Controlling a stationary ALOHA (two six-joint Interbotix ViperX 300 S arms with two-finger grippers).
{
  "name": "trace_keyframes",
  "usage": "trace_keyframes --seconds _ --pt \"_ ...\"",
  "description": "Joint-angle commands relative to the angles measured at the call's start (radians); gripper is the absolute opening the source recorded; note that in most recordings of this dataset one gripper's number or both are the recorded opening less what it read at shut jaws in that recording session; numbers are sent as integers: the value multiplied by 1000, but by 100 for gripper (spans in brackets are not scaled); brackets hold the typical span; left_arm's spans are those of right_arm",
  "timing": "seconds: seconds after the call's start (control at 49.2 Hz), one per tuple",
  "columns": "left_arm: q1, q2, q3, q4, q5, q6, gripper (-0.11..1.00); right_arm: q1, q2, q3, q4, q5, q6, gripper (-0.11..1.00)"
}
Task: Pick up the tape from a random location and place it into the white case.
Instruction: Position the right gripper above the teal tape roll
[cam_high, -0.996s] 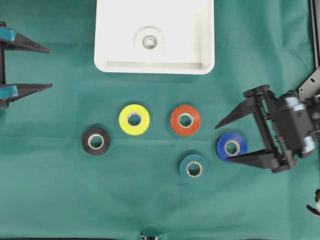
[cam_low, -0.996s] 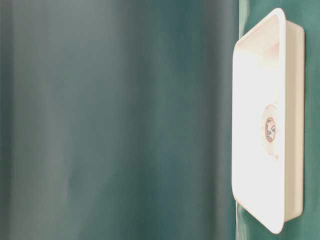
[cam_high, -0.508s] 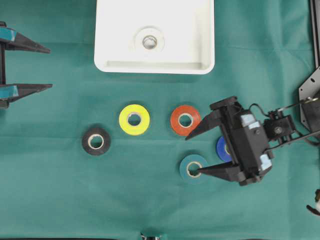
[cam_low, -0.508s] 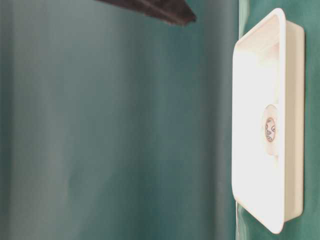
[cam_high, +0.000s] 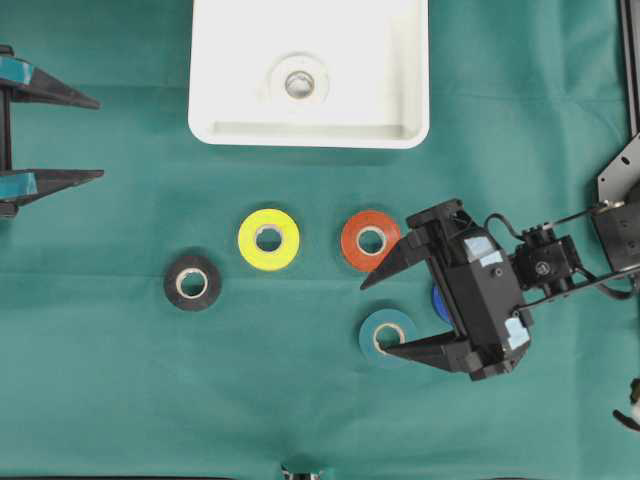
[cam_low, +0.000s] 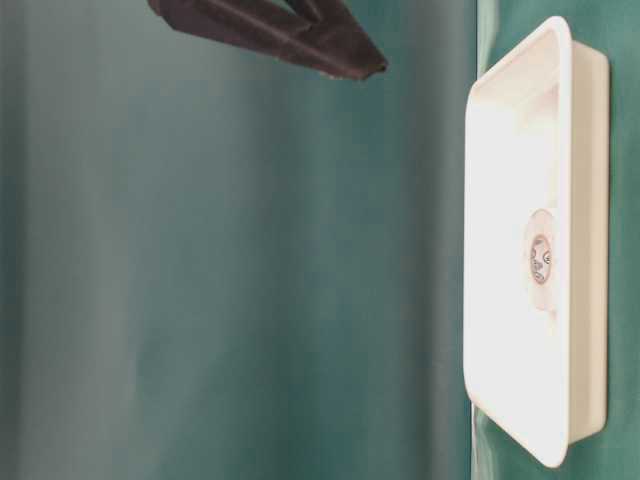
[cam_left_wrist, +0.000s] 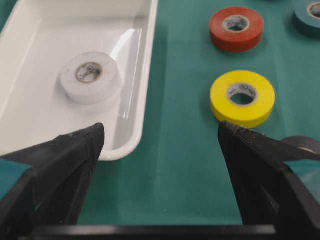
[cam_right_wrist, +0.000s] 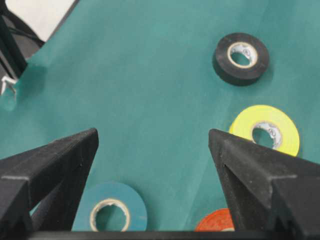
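Green cloth (cam_high: 120, 380), glossy white case (cam_high: 220, 60), rounded corners

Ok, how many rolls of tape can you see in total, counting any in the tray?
6. White roll in the white case; on the cloth: black, yellow, red, teal, and blue, mostly hidden under the right gripper.

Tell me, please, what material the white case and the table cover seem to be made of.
The white case looks like glossy moulded plastic: light reflects on its smooth floor, and its corners are rounded. The green table cover looks like matte woven cloth, since it shows soft creases and no shine; the exact fabric I cannot tell.
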Motion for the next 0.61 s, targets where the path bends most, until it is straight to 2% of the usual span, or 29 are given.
trace_keyframes --seconds 0.0,0.325,0.59 --pt "2 6 -12 -3 -6 -2 96 5 6 -46 5 52 9 90" --pt "2 9 -12 -3 -6 -2 96 5 100 -156 3 321 61 90" --pt "2 9 -12 -3 -5 -2 96 5 172 -236 3 495 92 90"
